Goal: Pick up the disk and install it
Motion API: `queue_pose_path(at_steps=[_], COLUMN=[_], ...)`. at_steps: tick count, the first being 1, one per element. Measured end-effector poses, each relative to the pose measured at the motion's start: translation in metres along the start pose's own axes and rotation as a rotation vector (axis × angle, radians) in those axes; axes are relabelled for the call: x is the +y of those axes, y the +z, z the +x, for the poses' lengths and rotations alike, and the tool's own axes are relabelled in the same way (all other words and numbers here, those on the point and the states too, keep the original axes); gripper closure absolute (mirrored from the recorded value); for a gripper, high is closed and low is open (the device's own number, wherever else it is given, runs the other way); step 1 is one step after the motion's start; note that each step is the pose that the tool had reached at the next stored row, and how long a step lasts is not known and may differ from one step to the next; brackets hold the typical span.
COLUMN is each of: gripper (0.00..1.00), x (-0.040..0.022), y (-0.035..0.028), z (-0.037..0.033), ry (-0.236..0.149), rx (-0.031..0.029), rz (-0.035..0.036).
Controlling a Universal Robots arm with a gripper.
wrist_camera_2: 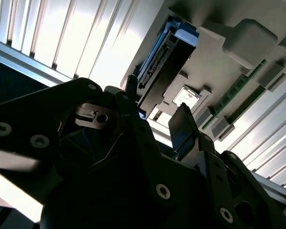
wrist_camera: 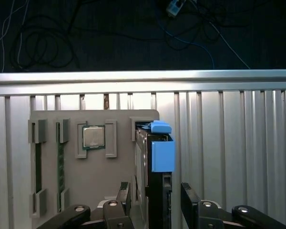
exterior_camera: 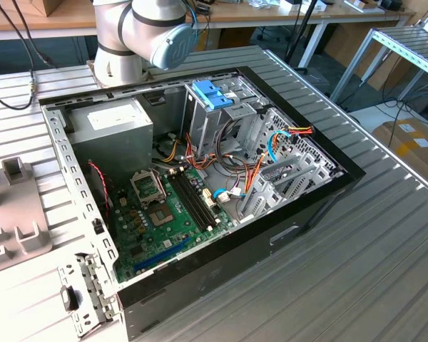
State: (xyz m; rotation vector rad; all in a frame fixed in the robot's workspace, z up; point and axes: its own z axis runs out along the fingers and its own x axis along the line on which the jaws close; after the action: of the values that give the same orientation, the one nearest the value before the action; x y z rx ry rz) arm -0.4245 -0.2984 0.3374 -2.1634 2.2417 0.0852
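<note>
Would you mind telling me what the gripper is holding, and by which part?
Nothing yet: its open fingers flank the upright disk on both sides, with gaps showing.

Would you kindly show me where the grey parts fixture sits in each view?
Exterior view: the grey fixture lies at the exterior view's left edge.
First wrist view: beyond the fingers, holding the disk upright.
Second wrist view: behind the disk and fingers.
Shared landmark: the ribbed metal table.

My work surface: ribbed silver metal table (exterior_camera: 374, 242); beyond it, long light-wood bench (exterior_camera: 242, 16); dark floor (wrist_camera: 133, 52) strewn with cables (wrist_camera: 43, 47).
</note>
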Motion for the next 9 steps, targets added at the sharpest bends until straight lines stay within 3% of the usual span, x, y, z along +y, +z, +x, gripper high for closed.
queue_pose_path(at_steps=[9], gripper=[0.46], x=[0.0025], y=[0.0046], z=[0.0], ry=[0.0], rx=[0.0001], rz=[-0.0002])
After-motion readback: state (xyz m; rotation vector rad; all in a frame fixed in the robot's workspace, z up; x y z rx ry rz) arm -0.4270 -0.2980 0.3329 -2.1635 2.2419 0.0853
